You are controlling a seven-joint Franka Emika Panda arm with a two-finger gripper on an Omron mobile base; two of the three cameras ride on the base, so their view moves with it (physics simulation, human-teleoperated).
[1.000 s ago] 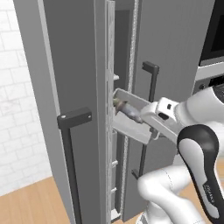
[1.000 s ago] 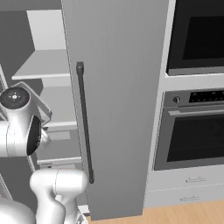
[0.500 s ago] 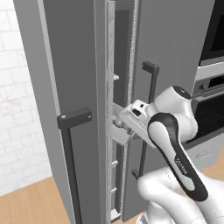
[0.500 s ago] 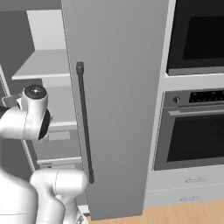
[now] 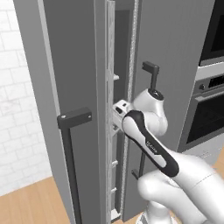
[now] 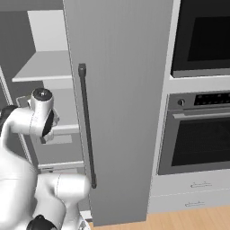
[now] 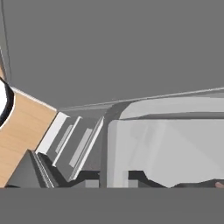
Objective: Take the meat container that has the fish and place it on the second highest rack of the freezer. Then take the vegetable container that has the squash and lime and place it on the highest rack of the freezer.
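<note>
Pale tray [image 7: 175, 148] just beyond hand [image 7: 113, 178]

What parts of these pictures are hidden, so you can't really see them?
- Fish: in the hand view, just a brownish tip shows at the bottom right edge; the rest is cut off.
- End effector: in the left base view the arm covers it.
- Freezer shelves: in the left base view the door hides most of them.

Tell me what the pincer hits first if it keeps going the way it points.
Probably a pale shelf inside the freezer; the pincer holds a pale container that would likely touch first. Depth is unclear.
</note>
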